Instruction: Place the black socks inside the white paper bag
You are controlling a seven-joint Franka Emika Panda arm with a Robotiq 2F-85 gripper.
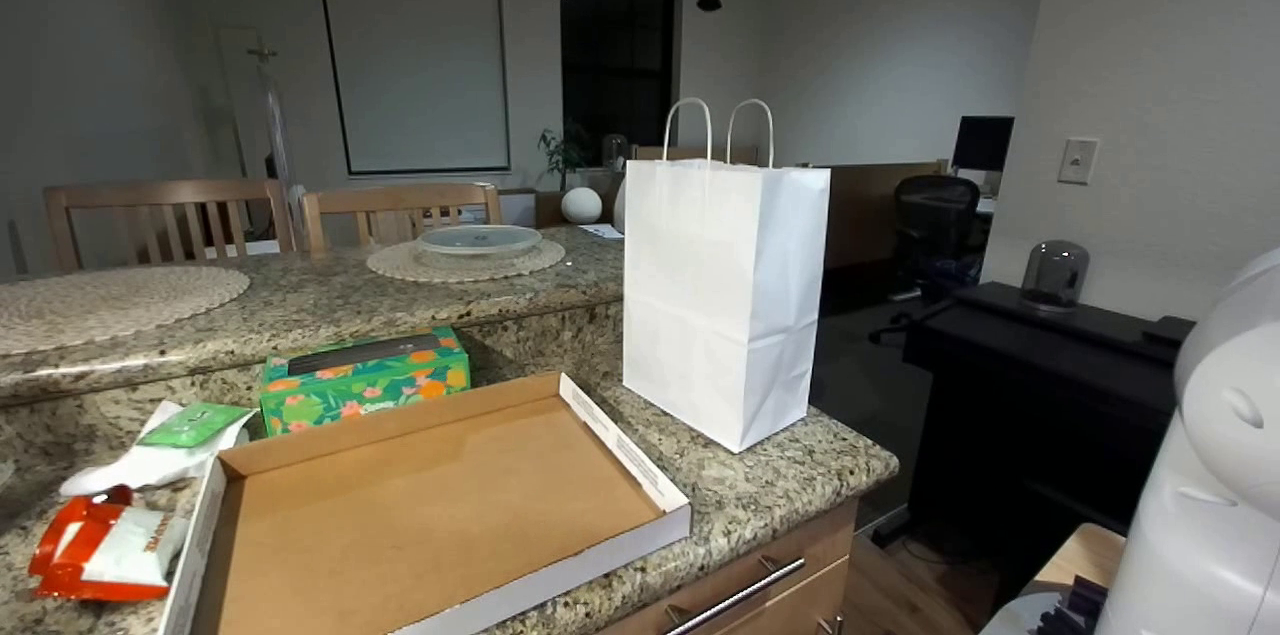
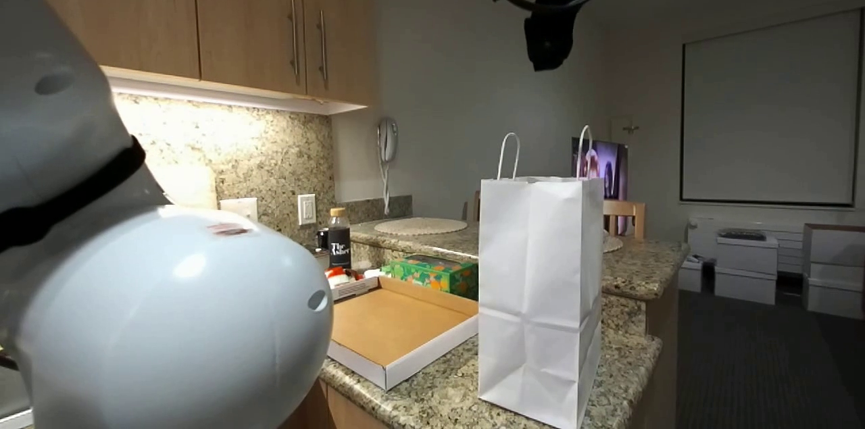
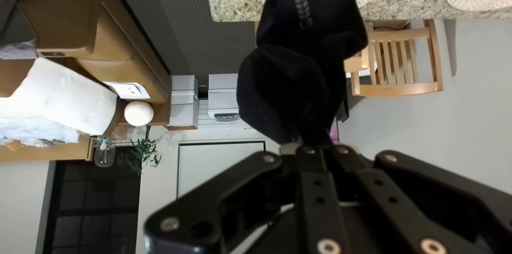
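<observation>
White and rounded, the robot's arm [image 2: 182,321] swells closest to the camera at the left of an exterior view, covering whatever is behind it. Next to the right, a shallow cardboard tray [image 2: 399,321] sits on the speckled worktop [image 2: 446,375], with a green patterned box [image 2: 436,275] just behind; neither looks needed for this job. Further right stands the white bag [image 2: 530,280], upright, its two handles [image 1: 688,100] raised. Being paper, it is probably light and thin-walled, apt to crease or slide if bumped, so it is better left unheld and entered from above. Over it hang the black socks [image 2: 551,37], not yet inside: both exterior views show them well above the bag's mouth and roughly in line with it. The end effector [image 3: 321,148] is clenched on one end of the socks, and the rest droops loose. They should handle as light, limp and hardly fragile, the cloth giving good friction rather than slipping. A pinch through a thick fold of both would be the surest hold; whether both are caught cannot be told. Loose cloth could snag on a handle, so a straight drop between the two seems wise.
</observation>
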